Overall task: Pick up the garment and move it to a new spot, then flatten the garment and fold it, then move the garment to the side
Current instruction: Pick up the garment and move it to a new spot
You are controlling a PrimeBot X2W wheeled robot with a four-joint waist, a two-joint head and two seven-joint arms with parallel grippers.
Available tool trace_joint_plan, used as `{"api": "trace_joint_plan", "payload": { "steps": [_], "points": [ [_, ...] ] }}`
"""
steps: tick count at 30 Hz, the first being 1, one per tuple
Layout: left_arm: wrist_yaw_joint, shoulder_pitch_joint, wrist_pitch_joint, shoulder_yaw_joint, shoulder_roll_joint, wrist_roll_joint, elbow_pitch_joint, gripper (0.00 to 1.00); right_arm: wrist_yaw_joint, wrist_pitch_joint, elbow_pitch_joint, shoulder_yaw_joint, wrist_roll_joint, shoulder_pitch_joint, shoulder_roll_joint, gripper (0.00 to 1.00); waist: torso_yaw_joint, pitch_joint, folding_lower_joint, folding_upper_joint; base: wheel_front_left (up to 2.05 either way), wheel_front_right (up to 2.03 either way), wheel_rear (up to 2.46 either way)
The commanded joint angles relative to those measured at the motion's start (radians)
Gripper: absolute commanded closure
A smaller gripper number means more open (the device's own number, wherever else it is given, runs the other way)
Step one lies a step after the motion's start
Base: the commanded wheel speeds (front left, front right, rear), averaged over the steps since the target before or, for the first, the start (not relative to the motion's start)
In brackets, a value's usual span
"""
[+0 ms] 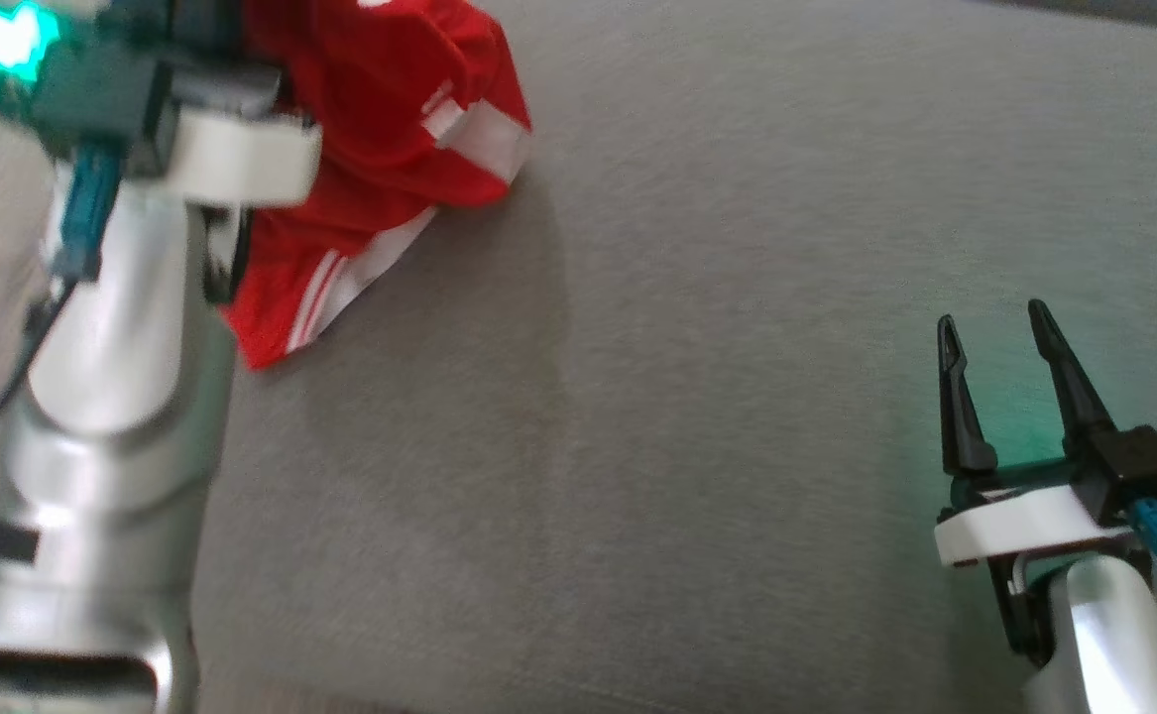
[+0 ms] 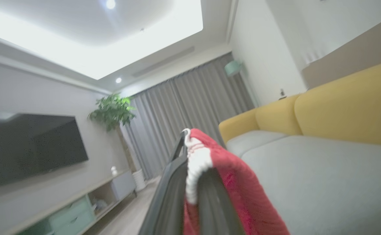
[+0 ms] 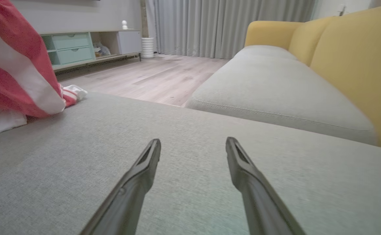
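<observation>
The garment [image 1: 380, 119] is red with white stripes and hangs bunched at the upper left of the head view. In the left wrist view, my left gripper [image 2: 185, 138] is shut on a white-trimmed edge of the garment [image 2: 232, 173], which drapes over the right finger. The right wrist view shows the garment [image 3: 10, 71] at the far left, its lower folds resting on the grey cushion [image 3: 190, 124]. My right gripper [image 1: 994, 327] hovers low at the right over bare cushion, well apart from the cloth. It is open and empty, fingers [image 3: 144, 166] spread.
The grey seat [image 1: 737, 397] stretches wide between the two arms. A yellow backrest [image 3: 357, 65] rises on the right. Beyond the seat edge lie a wood floor [image 3: 151, 78], a low cabinet [image 3: 69, 45], grey curtains [image 3: 210, 26], a television [image 2: 30, 147] and a plant [image 2: 112, 111].
</observation>
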Motion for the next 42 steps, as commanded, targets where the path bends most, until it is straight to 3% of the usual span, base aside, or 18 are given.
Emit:
{"api": "trace_joint_plan", "payload": {
  "steps": [1, 10, 19, 25, 31, 32, 33, 37, 42],
  "points": [
    [-0.022, -0.101, -0.004, -0.003, 0.048, 0.022, -0.040, 1.00, 0.007, 0.000, -0.028, 0.022, 0.017, 0.018, 0.010, 0.00, -0.136, -0.127, 0.0001, 0.0000, 0.00, 0.00, 0.00],
    [-0.095, -0.241, 0.001, -0.120, 0.029, 0.053, 0.008, 1.00, 0.007, 0.000, -0.065, 0.017, 0.147, 0.086, 0.015, 0.00, -0.373, -0.274, 0.0001, 0.0000, 0.00, 0.00, 0.00],
    [-0.116, -0.289, 0.000, -0.197, -0.060, -0.017, 0.085, 1.00, 0.007, 0.000, -0.121, 0.019, 0.203, 0.099, 0.015, 0.00, -0.599, -0.285, 0.0001, 0.0000, 0.00, 0.00, 0.00],
    [-0.129, -0.217, -0.002, -0.253, -0.083, -0.113, 0.260, 1.00, 0.007, 0.000, -0.128, 0.051, 0.229, 0.104, 0.015, 0.00, -0.671, -0.252, 0.0001, 0.0000, 0.00, 0.00, 0.00],
    [-0.137, -0.086, -0.003, -0.308, -0.088, -0.184, 0.471, 0.98, 0.007, 0.000, -0.115, 0.066, 0.234, 0.095, 0.015, 0.00, -0.670, -0.213, 0.0001, 0.0000, 0.00, 0.00, 0.00],
    [-0.137, -0.060, -0.003, -0.313, -0.088, -0.194, 0.495, 0.55, 0.007, 0.000, -0.112, 0.066, 0.234, 0.092, 0.015, 0.00, -0.664, -0.207, 0.0001, 0.0000, 0.00, 0.00, 0.00],
    [-0.137, -0.036, -0.004, -0.315, -0.089, -0.202, 0.512, 0.00, 0.007, 0.000, -0.110, 0.067, 0.233, 0.089, 0.015, 0.00, -0.657, -0.201, 0.0001, 0.0000, 0.00, 0.00, 0.00],
    [-0.123, 0.078, -0.004, -0.307, -0.089, -0.226, 0.515, 0.00, 0.007, 0.000, -0.096, 0.061, 0.224, 0.083, 0.015, 0.00, -0.608, -0.187, 0.0001, 0.0000, 0.00, 0.00, 0.00],
    [-0.069, 0.264, -0.004, -0.259, -0.089, -0.248, 0.397, 0.00, 0.007, 0.000, -0.069, 0.053, 0.211, 0.096, 0.015, 0.00, -0.513, -0.201, 0.0001, 0.0000, 0.00, 0.00, 0.00]
  ]
}}
